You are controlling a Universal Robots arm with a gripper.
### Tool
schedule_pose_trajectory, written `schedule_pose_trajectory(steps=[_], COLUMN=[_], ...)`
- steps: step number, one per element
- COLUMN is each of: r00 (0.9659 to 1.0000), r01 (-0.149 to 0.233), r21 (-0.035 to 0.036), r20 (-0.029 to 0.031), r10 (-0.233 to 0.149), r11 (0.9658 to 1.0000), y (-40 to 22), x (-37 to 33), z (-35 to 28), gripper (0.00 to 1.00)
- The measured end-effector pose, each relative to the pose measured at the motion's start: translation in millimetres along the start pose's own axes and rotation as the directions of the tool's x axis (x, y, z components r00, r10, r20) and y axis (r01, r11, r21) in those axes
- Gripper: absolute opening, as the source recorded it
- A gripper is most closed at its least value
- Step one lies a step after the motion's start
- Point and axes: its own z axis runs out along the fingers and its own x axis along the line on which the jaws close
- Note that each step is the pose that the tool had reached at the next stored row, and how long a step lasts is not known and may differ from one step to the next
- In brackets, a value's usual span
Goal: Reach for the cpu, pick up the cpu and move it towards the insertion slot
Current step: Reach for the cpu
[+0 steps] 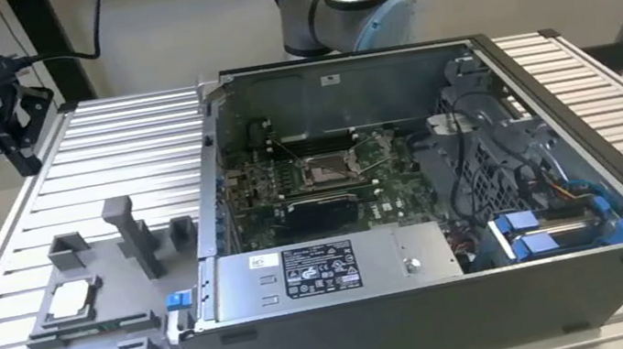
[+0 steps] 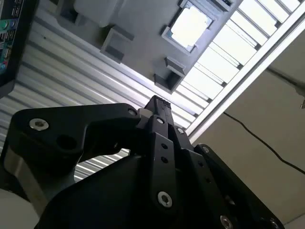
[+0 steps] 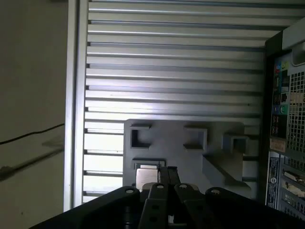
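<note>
Ribbed aluminium tabletop (image 1: 121, 138) carries everything, with a plain beige wall behind it. Nearest in the exterior view, across the lower centre and right of the frame, stands the open dark-grey metal computer case (image 1: 433, 323), its boards and cables exposed.

At lower left, just beside the case, lies the flat grey plastic fixture plate (image 1: 120, 300) with raised blocks. The small, thin, square whitish-silver cpu (image 1: 71, 300) sits in a pocket near that plate's left edge.

Farther back, mid-frame inside the case, is the insertion slot (image 1: 325, 169), a square socket with a silvery metal frame and dark centre. It lies on the green circuit board (image 1: 245, 205), well apart from the cpu.

At upper left the black hand (image 1: 18, 149) hangs over the tabletop, clear of the cpu and holding nothing. In both wrist views its fingertips (image 3: 163, 172) (image 2: 155, 102) are pressed together, and the cpu (image 2: 190, 25) lies beyond them on the plate.

At top centre the silver-and-blue robot arm (image 1: 354, 1) rises behind the case.
</note>
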Motion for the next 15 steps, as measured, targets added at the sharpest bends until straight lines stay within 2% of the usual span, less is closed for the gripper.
schedule_pose_trajectory(steps=[5, 15], r00=[1.0, 1.0], r01=[0.0, 0.0], r21=[0.0, 0.0], r20=[0.0, 0.0005], r10=[0.0, 0.0], r11=[1.0, 1.0], y=[-2.9, -21.0], x=[0.1, 2.9], z=[0.3, 2.0], gripper=[0.0, 0.0])
